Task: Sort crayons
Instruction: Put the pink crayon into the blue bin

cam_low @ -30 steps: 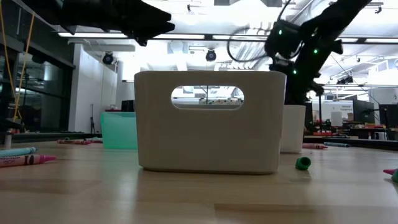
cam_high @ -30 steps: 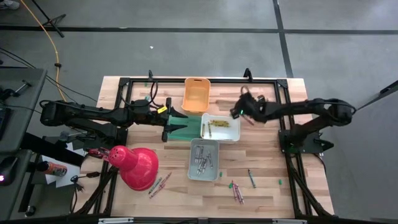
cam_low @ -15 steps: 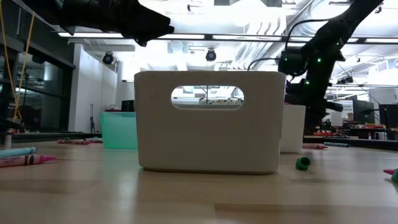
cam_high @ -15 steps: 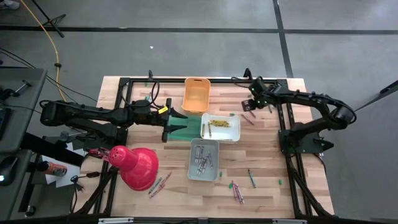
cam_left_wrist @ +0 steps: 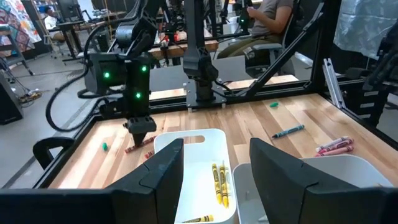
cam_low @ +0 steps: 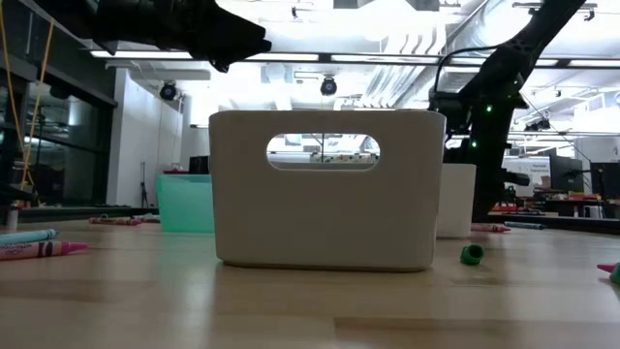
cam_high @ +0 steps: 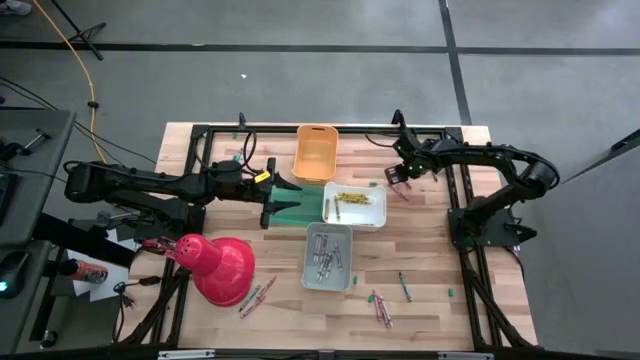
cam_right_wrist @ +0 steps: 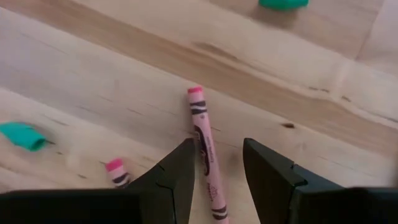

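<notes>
While yellow crayons [cam_high: 350,197] already lie in the white bin [cam_high: 378,217], the right gripper [cam_right_wrist: 216,167] (fingers spread) straddles a pink crayon [cam_right_wrist: 206,149] beside it; more remain loose.

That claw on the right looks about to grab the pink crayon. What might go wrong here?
The right gripper hangs open right over the pink crayon, a thin stick flat on the table, so the fingers may scrape the wood or pinch one end and flick it away. A short pink piece and a green scrap lie close by and might get nudged. The white bin of yellow crayons is near, so the arm might bump it when lifting.
</notes>
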You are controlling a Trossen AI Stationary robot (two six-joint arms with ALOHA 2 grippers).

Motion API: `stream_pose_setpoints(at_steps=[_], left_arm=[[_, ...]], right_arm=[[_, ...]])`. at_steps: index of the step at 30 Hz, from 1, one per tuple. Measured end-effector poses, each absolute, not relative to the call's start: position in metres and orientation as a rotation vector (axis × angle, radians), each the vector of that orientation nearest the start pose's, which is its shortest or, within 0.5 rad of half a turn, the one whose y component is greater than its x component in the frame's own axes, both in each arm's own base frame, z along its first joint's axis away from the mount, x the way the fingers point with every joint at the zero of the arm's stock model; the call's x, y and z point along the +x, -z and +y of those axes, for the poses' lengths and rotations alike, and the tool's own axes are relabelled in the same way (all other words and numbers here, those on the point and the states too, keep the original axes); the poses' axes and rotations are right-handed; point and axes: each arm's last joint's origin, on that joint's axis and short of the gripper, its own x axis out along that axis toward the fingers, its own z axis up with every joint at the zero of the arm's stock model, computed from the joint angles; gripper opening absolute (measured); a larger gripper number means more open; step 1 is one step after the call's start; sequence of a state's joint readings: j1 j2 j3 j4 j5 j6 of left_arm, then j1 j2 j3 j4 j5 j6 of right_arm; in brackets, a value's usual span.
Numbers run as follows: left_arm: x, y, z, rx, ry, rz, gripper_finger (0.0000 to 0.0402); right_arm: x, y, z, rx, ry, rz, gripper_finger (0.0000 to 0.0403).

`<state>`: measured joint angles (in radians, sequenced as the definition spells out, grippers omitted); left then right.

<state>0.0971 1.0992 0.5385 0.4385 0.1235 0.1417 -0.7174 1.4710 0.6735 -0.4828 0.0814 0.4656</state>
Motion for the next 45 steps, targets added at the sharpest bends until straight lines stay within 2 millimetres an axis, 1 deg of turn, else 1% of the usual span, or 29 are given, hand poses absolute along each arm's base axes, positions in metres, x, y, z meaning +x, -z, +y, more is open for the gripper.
stream_pose_setpoints(at_steps=[8,11,14,18,19,24,27,31,34,37,41,45], left_arm=[[0.234,-0.245,0.019,0.118,0.036,0.143,0.0170],[0.234,-0.242,0.020,0.116,0.025,0.174,0.0170],[0.232,-0.240,0.021,0.118,-0.041,0.212,0.0170],[0.227,-0.241,0.024,0.116,-0.157,0.283,0.0170],[0.225,-0.243,0.025,0.106,-0.186,0.300,0.0170],[0.214,-0.255,0.026,0.067,-0.273,0.346,0.0170],[0.204,-0.256,0.025,0.070,-0.275,0.377,0.0170],[0.193,-0.256,0.028,0.076,-0.319,0.431,0.0170],[0.188,-0.254,0.032,0.056,-0.385,0.443,0.0170],[0.185,-0.246,0.037,0.062,-0.462,0.445,0.0170],[0.182,-0.236,0.044,0.060,-0.539,0.442,0.0170],[0.181,-0.226,0.045,0.026,-0.527,0.419,0.0170]], right_arm=[[0.178,-0.129,-0.158,0.780,1.007,1.133,0.0130],[0.178,-0.128,-0.157,0.761,1.024,1.148,0.0121],[0.179,-0.127,-0.154,0.724,1.040,1.173,0.0089],[0.180,-0.127,-0.151,0.642,1.054,1.215,0.0021],[0.180,-0.126,-0.150,0.625,1.052,1.223,0.0013],[0.183,-0.127,-0.144,0.551,1.068,1.240,0.0016],[0.184,-0.129,-0.138,0.481,1.051,1.272,0.0005],[0.183,-0.136,-0.128,0.443,1.033,1.296,0.0004],[0.184,-0.146,-0.122,0.398,1.045,1.247,0.0003],[0.186,-0.158,-0.117,0.374,1.029,1.165,0.0002],[0.197,-0.178,-0.108,0.322,0.972,0.977,0.0002],[0.215,-0.200,-0.098,0.237,0.865,0.752,0.0002]])
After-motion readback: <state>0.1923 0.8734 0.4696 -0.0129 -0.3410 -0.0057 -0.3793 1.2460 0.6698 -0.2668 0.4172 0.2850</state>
